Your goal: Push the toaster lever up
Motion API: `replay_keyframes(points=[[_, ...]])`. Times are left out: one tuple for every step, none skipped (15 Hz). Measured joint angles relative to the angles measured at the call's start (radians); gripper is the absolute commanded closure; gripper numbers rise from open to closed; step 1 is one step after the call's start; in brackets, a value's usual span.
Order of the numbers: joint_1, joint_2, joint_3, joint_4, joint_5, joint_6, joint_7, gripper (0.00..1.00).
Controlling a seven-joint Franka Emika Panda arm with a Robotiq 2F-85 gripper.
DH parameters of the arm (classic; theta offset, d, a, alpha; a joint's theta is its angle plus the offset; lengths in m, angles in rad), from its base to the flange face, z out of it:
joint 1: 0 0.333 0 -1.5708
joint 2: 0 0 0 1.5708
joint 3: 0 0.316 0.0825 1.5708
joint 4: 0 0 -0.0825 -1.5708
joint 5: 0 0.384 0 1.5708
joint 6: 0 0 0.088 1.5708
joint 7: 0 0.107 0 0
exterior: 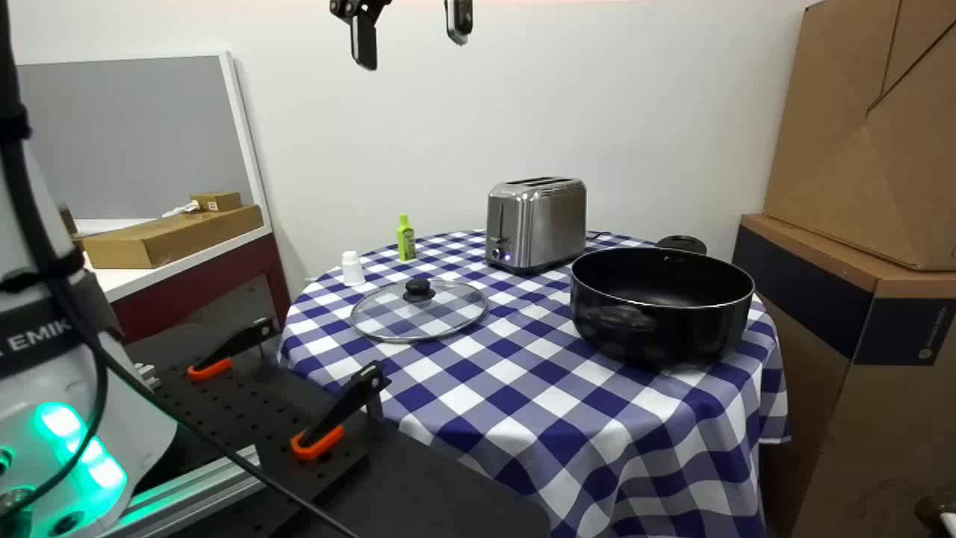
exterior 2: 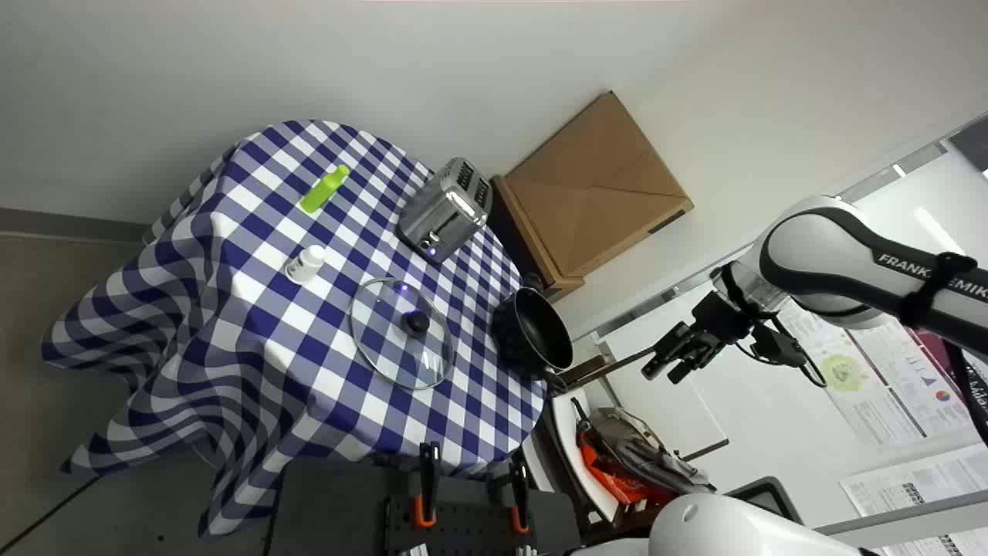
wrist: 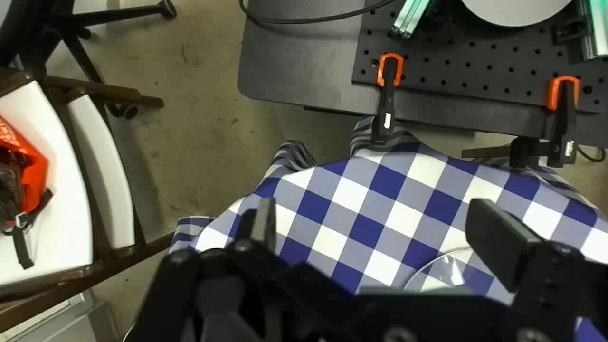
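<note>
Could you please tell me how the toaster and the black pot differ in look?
The toaster is silvery, while the pot is black. The toaster is boxy with narrow slots on top; the pot is round with one wide opening. The toaster shows a small bluish light at its front; the pot shows none. Both stand upright on the checked tablecloth.

Shiny metal toaster (exterior: 539,226), glossy pot (exterior: 668,332), apparently glass lid (exterior: 420,317)
</note>
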Motion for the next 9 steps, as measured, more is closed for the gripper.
replay_keyframes(points=[[0.000, 0.000, 0.000, 0.000, 0.000, 0.000, 0.000, 0.00], [0.000, 0.000, 0.000, 0.000, 0.000, 0.000, 0.000, 0.00], [0.000, 0.000, 0.000, 0.000, 0.000, 0.000, 0.000, 0.00], [0.000, 0.000, 0.000, 0.000, 0.000, 0.000, 0.000, 0.00], [0.000, 0.000, 0.000, 0.000, 0.000, 0.000, 0.000, 0.00], [0.001, 0.000, 0.000, 0.000, 0.000, 0.000, 0.005, 0.00], [0.002, 0.000, 0.000, 0.000, 0.000, 0.005, 0.016, 0.00], [0.003, 0.000, 0.001, -0.002, 0.000, 0.015, 0.032, 0.00], [0.003, 0.000, 0.002, -0.006, 0.000, 0.035, 0.059, 0.00]])
